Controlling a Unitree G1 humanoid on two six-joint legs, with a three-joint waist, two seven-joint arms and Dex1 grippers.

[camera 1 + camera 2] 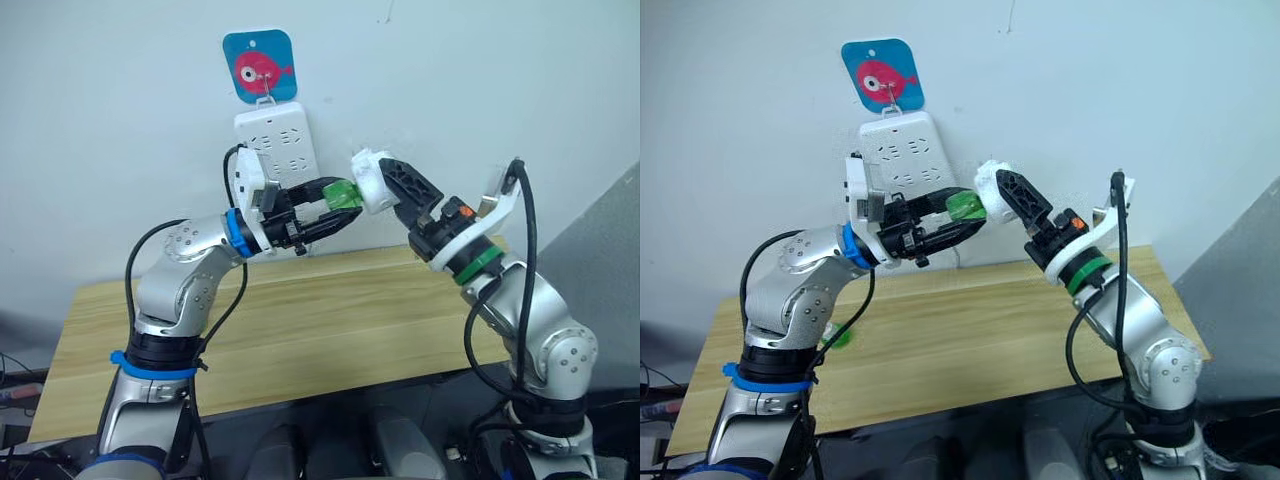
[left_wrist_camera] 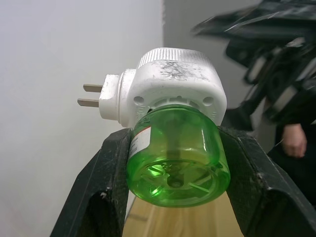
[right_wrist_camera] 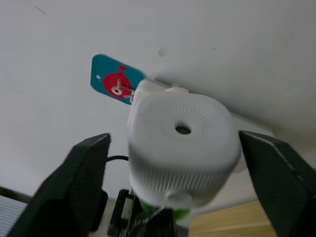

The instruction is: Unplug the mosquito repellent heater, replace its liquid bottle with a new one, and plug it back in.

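- one mosquito repellent heater (image 1: 368, 180), white and rounded, held in the air in front of the wall, above the back edge of the table (image 1: 300, 330); its two flat plug prongs (image 2: 92, 95) are bare.
- one green liquid bottle (image 2: 177, 152) is seated in the underside of the heater, neck up into the white body.
- one white power strip (image 1: 277, 150) hangs on the wall under one blue sticker with a red fish (image 1: 259, 66); the heater is just beside the strip, not on it.
- one small green object (image 1: 837, 335) lies on the table near the left elbow; too small to tell what it is.
- left claw (image 2: 175, 163): its two black fingers (image 2: 106, 182) are closed on the green bottle, one pressed to each side of it.
- right claw (image 3: 183, 148): spread wide, with the heater's white body between its two fingers; the round vent hole (image 3: 183, 130) faces the wrist camera. in the head views a finger lies against the heater, but whether both press it cannot be told.
- the bottle's label is turned half away and cannot be read.
- in the left wrist view a person's hand (image 2: 295, 140) shows at the edge, cut off, behind blurred dark shapes.
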